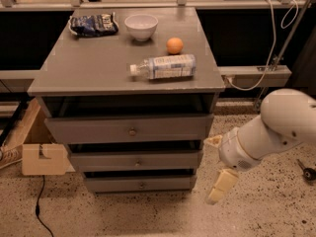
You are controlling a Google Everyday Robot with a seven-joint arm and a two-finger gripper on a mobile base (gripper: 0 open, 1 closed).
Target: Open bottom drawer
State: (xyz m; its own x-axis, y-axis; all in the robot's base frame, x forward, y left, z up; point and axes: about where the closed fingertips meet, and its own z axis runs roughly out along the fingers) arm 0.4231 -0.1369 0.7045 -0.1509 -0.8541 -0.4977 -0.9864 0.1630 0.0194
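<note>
The grey cabinet (123, 73) has three drawers. The bottom drawer (113, 183) is the narrowest, with a tiny round knob (142, 184) at its centre, and its front stands pushed in. My gripper (216, 164) hangs to the right of the cabinet, level with the middle and bottom drawers and apart from them. Its two cream fingers (220, 185) are spread wide with nothing between them. The white arm (276, 127) comes in from the right.
On the cabinet top lie a water bottle (165, 66), an orange (174, 45), a white bowl (141, 26) and a chip bag (93, 24). A cardboard box (39, 157) stands on the floor at the left. A cable (39, 209) runs across the speckled floor.
</note>
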